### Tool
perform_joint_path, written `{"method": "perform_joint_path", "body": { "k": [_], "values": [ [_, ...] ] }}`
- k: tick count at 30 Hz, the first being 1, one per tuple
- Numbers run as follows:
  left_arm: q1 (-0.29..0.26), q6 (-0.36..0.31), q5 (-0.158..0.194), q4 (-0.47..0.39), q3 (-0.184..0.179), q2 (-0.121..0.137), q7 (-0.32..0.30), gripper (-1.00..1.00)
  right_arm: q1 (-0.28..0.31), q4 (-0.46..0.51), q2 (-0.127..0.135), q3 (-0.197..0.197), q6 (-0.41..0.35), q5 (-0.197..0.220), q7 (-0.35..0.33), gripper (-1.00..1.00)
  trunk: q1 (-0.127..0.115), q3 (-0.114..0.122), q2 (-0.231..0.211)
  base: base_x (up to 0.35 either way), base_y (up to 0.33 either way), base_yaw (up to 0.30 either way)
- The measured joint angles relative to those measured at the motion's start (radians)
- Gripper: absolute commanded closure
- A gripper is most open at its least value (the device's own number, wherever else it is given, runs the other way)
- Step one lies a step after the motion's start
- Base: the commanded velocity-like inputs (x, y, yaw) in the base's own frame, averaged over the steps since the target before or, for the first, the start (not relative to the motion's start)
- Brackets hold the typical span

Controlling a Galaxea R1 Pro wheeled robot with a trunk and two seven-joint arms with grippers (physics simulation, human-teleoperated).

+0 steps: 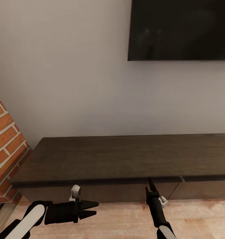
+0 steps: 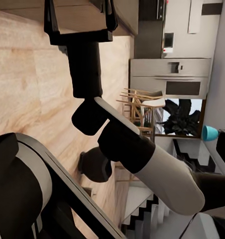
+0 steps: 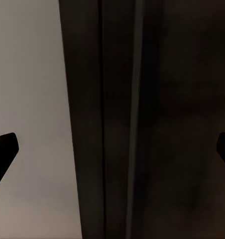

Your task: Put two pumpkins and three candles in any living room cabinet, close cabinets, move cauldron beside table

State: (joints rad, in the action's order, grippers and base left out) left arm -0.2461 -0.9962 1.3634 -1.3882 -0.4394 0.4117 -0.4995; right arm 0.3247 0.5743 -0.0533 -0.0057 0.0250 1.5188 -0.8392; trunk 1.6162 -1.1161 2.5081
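The cabinet [image 1: 125,156], a long low dark brown console, stands against the white wall. Its front shows drawer fronts with a seam just right of my right gripper [image 1: 150,184]. That gripper points up at the front edge under the cabinet top, close to the wood. Its fingers are spread wide and hold nothing. The right wrist view has the right gripper [image 3: 112,149] facing the dark cabinet edge [image 3: 142,119] at very short range. My left gripper [image 1: 94,208] hovers low over the floor left of it, pointing right, open and empty. The left wrist view looks along at the right gripper [image 2: 80,11].
A black TV [image 1: 180,30] hangs on the wall above the cabinet. A brick wall [image 1: 6,139] juts in at the left. Light wooden floor [image 1: 119,219] runs in front. The left wrist view shows a kitchen oven [image 2: 169,74], wooden stools [image 2: 142,107] and a plant [image 2: 182,117] far behind.
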Motion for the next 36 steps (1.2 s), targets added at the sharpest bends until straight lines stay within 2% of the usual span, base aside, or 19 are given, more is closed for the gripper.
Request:
{"method": "perform_joint_path", "body": {
  "k": [21,25,31,36],
  "values": [
    [0.000,0.000,0.000,0.000,0.003,0.000,-0.001,-1.00,0.000,0.000,0.000,0.000,-0.002,0.000,-0.001,-1.00,0.001,-0.004,0.000,0.009,0.000,0.000],
    [0.000,0.000,0.000,0.000,0.002,0.000,-0.001,-1.00,0.000,0.000,0.000,0.001,-0.002,-0.001,-0.001,-1.00,0.003,-0.019,0.001,0.000,0.000,0.000],
    [0.000,0.000,0.000,0.000,0.001,-0.001,0.000,-1.00,0.000,0.001,0.000,0.001,-0.003,-0.002,-0.002,-1.00,0.002,-0.019,0.001,0.000,0.000,0.000],
    [0.000,0.000,0.000,0.000,0.001,-0.001,0.000,-1.00,0.000,0.002,0.000,0.001,-0.003,-0.002,-0.003,-1.00,0.004,-0.035,0.002,0.000,0.000,0.000]
  ]
}}
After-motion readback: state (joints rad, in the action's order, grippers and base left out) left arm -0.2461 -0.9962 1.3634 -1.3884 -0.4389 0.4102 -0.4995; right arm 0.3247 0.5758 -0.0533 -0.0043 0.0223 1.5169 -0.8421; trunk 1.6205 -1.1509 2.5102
